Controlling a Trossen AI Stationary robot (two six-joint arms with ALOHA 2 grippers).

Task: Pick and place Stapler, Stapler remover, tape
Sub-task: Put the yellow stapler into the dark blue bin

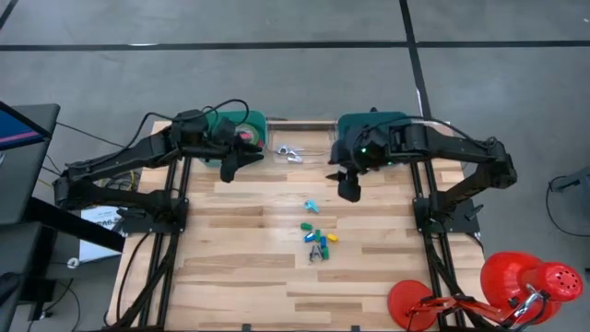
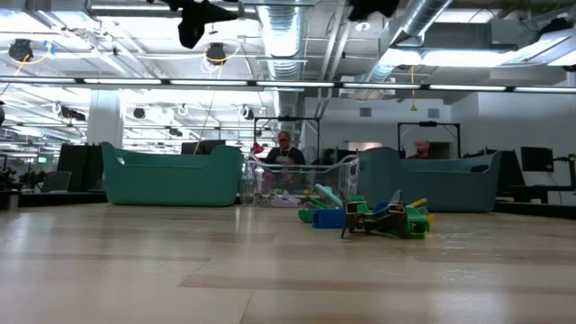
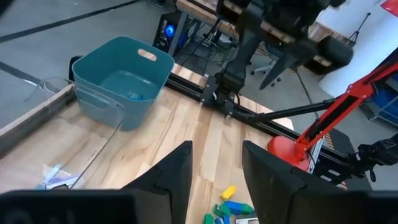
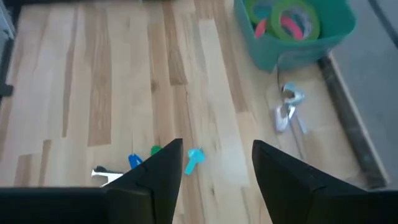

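The tape rolls, green and pinkish red, lie inside the teal bin at the far left. A heap of small blue, green and yellow pieces lies on the middle of the table, with a dark clawed piece among them and a light blue piece a little farther off. I cannot tell which are staplers and which stapler removers. My left gripper hovers open just near of the left bin. My right gripper hovers open near the right teal bin, high above the heap. Neither holds anything.
A clear tray between the two bins holds silvery pieces. The right bin has one small blue thing in it. A red lamp stands at the near right corner. People sit in the room beyond the table.
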